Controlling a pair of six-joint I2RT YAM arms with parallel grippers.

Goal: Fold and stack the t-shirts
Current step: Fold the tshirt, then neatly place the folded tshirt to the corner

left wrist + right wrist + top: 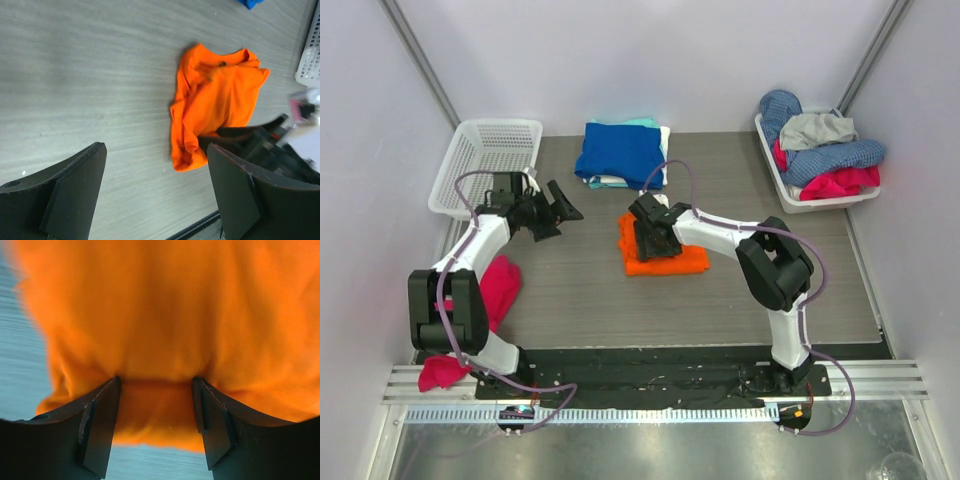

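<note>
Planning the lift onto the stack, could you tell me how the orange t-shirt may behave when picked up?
The orange t-shirt probably flops: its cloth lies wrinkled and bunched. Lifted by one edge, its folds may open. Likely light, being thin.

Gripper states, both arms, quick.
Left gripper: open, empty.
Right gripper: around a fold of the orange t-shirt; part open, not clamped.
</note>
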